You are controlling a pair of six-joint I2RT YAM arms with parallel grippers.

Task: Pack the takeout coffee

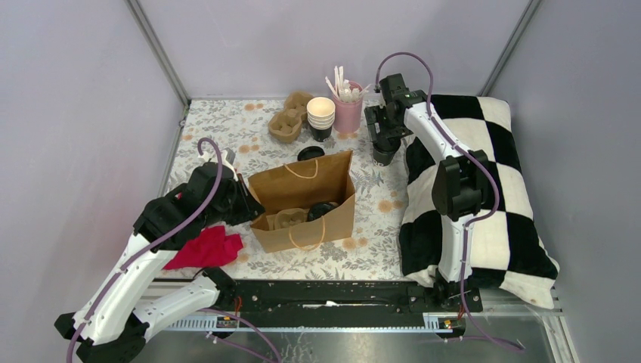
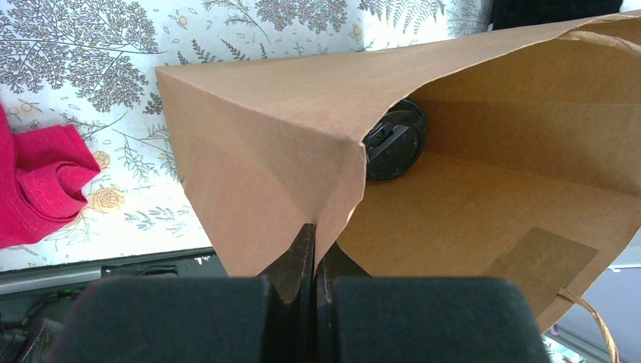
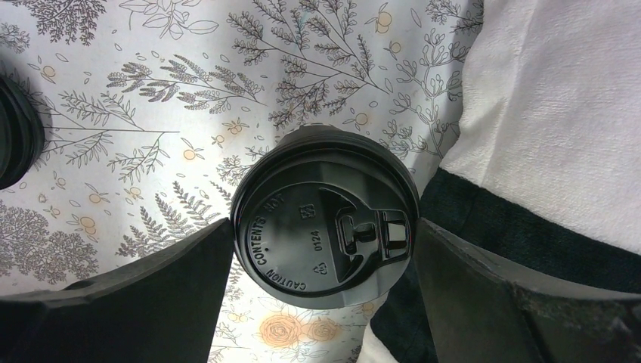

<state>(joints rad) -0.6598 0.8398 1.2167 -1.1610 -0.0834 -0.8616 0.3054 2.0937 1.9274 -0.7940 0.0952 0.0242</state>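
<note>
Beyond the brown paper bag (image 1: 302,189) stood lidless cups (image 1: 320,115), a pink stirrer pot (image 1: 348,113) and a cardboard carrier (image 1: 289,125); a second lidded cup (image 2: 393,144) sat inside it, a red cloth (image 1: 204,248) to its left. The left gripper (image 2: 313,246), high at the bag's left, pinched its edge tight. Past the bag's far right corner, just beside a checkered cushion (image 1: 484,204), the takeout coffee (image 3: 302,227) stood between the outstretched right gripper's (image 3: 323,231) wide-spread fingers; whether they pressed it was unclear.

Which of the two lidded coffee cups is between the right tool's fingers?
The lidded cup on the table beside the checkered pillow, flanked by the right tool; the other cup sits inside the paper bag.
</note>
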